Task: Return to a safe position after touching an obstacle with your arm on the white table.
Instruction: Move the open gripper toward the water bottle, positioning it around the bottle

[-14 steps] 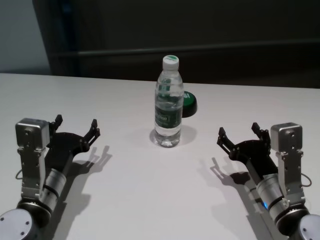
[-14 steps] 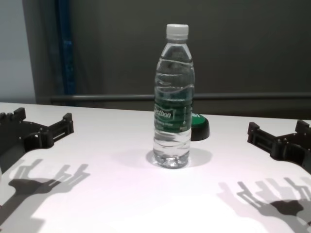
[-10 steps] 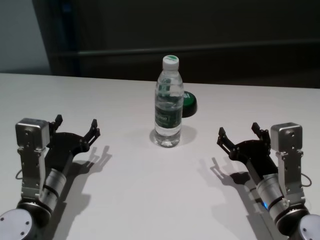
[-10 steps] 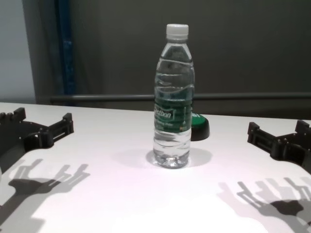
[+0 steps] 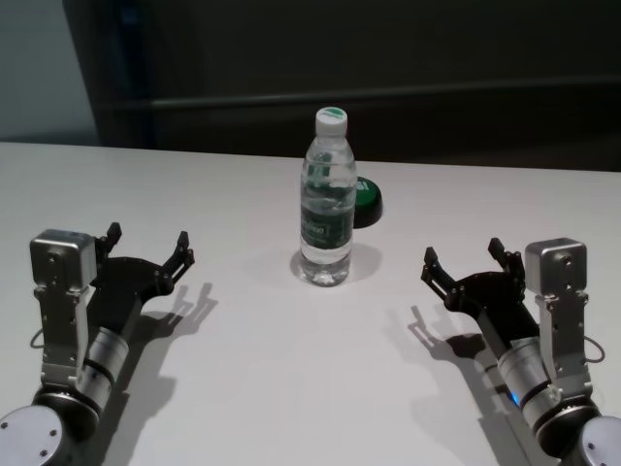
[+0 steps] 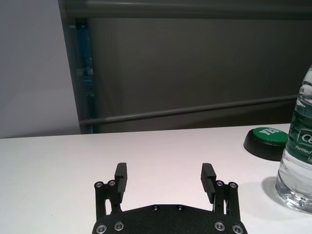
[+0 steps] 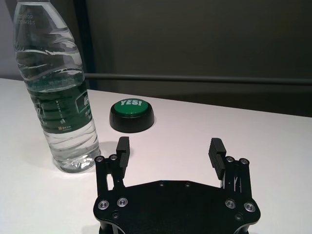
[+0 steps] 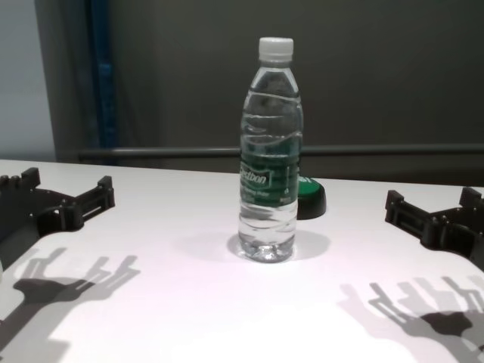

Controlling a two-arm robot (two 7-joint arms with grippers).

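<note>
The obstacle [image 5: 327,200], a tall clear water bottle with a white cap and dark green label, stands upright at the middle of the white table [image 5: 291,388]; it also shows in the chest view as the obstacle [image 8: 270,151]. My left gripper [image 5: 148,247] hovers low over the table well to the bottle's left, open and empty. Well to the bottle's right, my right gripper [image 5: 465,260] is likewise open and empty. Both grippers are clear of the bottle. The wrist views show the left gripper [image 6: 165,176] and the right gripper [image 7: 168,150] with jaws spread wide.
A low black button with a green top [image 5: 366,199] sits just behind the bottle to its right, also seen as the green button [image 7: 132,114]. A dark wall with a horizontal rail [image 8: 378,150] lies beyond the table's far edge.
</note>
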